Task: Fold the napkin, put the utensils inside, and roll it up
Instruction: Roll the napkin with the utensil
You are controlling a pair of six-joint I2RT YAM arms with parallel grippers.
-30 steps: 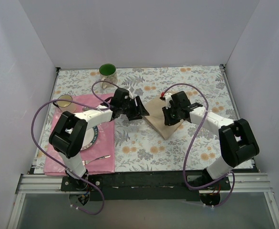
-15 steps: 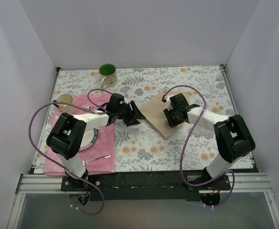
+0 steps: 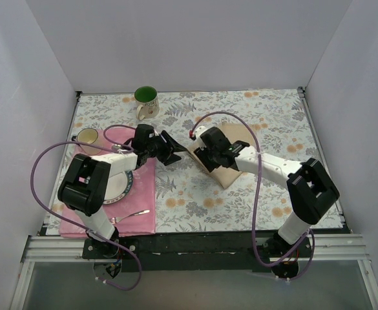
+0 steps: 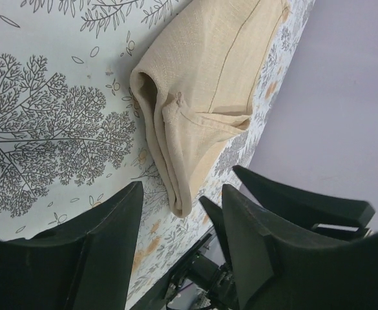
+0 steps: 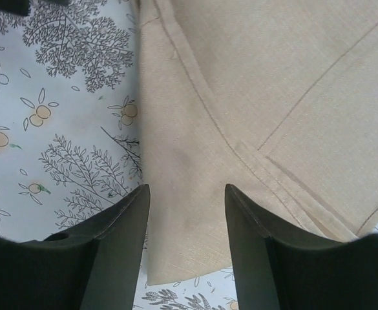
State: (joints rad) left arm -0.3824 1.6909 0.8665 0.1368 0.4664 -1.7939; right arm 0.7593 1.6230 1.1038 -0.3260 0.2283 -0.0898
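**Both jaws parted at the folded napkin**

Top view: the napkin (image 3: pixel 229 173) lies folded on the floral-clothed counter (image 3: pixel 189 194), centre-right. The right gripper (image 3: pixel 206 152) sits over its left corner and the left gripper (image 3: pixel 173 150) is just beside it. Only this view shows the fork (image 3: pixel 132 214), on the pink placemat (image 3: pixel 143 194) at lower left. Left wrist: jaws about half open and empty, with the napkin's fold bulging ahead of them. Right wrist: jaws about half open, gripping nothing, over 2 flat hemmed layers.
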